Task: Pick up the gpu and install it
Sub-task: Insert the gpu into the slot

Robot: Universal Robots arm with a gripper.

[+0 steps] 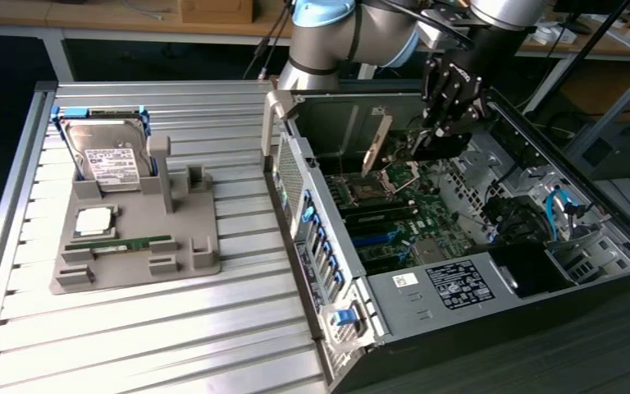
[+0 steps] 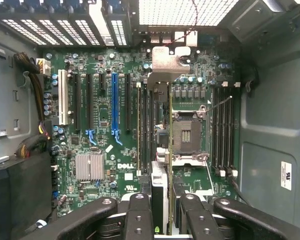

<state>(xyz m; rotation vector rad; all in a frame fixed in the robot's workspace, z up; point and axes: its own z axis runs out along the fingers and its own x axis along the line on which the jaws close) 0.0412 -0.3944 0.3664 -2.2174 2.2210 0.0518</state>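
The gpu (image 2: 160, 150) shows edge-on in the wrist view, a thin dark card with a silver end bracket (image 2: 167, 61) towards the case's vented rear wall. My gripper (image 2: 162, 212) is shut on it, black fingers (image 2: 138, 215) on either side of the card. The card hangs over the motherboard along the long black slots, between the blue slot (image 2: 115, 107) and the CPU socket (image 2: 186, 134). I cannot tell whether its edge touches a slot. In the exterior view the gripper (image 1: 443, 135) is inside the open computer case (image 1: 326, 271), with the gpu bracket (image 1: 379, 144) pointing to that view's left.
On the slatted metal table a grey fixture (image 1: 194, 254) holds a hard drive (image 1: 107, 156), a processor chip (image 1: 94, 220) and a green memory stick (image 1: 118, 245). Inside the case are cable bundles (image 2: 32, 85), a silver heat sink (image 2: 89, 166) and empty memory slots (image 2: 222, 130).
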